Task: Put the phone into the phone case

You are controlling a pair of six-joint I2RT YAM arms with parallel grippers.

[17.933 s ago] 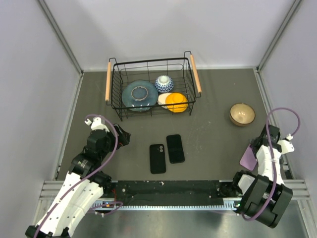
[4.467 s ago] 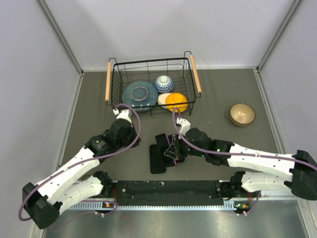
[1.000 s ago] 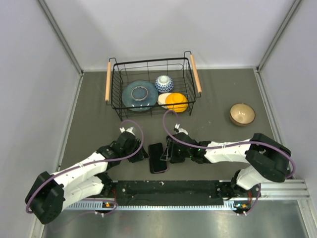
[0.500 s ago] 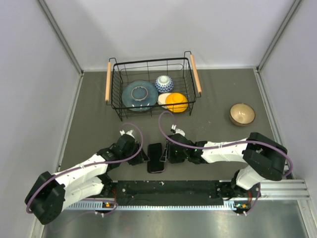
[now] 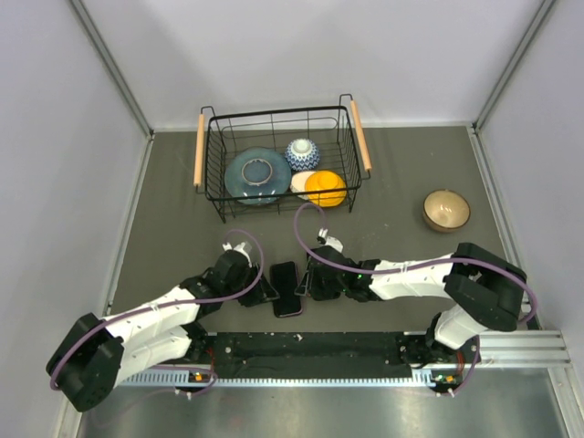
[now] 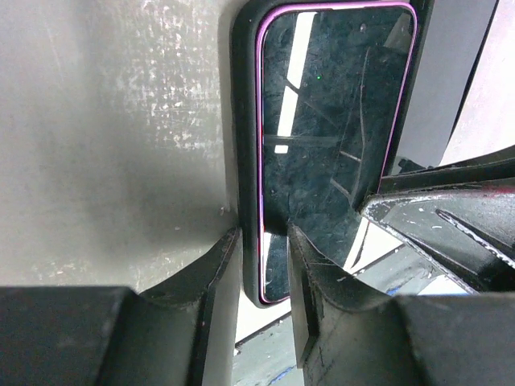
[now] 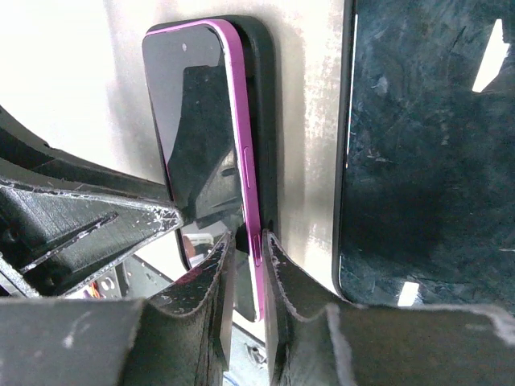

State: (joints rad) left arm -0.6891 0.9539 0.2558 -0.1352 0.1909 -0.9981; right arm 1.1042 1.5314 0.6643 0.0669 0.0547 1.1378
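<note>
Fingers (image 6: 213,273) of my left gripper (image 6: 263,240) are pulled in narrow, straddling the phone case (image 6: 244,121) at its left wall, near the end toward the arm bases. One finger is against the outside of the wall. The other lies over the glass of the purple phone (image 6: 330,121) sitting in the case.

Over to the right wrist: my right gripper (image 7: 247,239) is nearly closed, its fingers (image 7: 282,277) nipping the purple side rail of that phone, also near the close end. That right edge rides up proud of the case wall, and I can see the side buttons, so it is not flush on this side. From the left wrist, the purple rim looks tucked inside the case lip along the left and across the far end.

Now the black phone (image 7: 418,161), the plain glossy one. It lies flat on the table (image 6: 121,121) just right of the case, outside it, with a strip of bare table between them. Only its left edge and a near corner are in frame, and from above my right arm covers it.

On the top camera, both arms reach low to the middle front of the table, grippers facing each other across the case. Behind them the wire basket (image 5: 361,137) holds a blue plate (image 5: 257,175), a patterned bowl (image 5: 302,153) and an orange dish (image 5: 326,187). A tan bowl (image 5: 446,210) stands alone, well off to the right.
</note>
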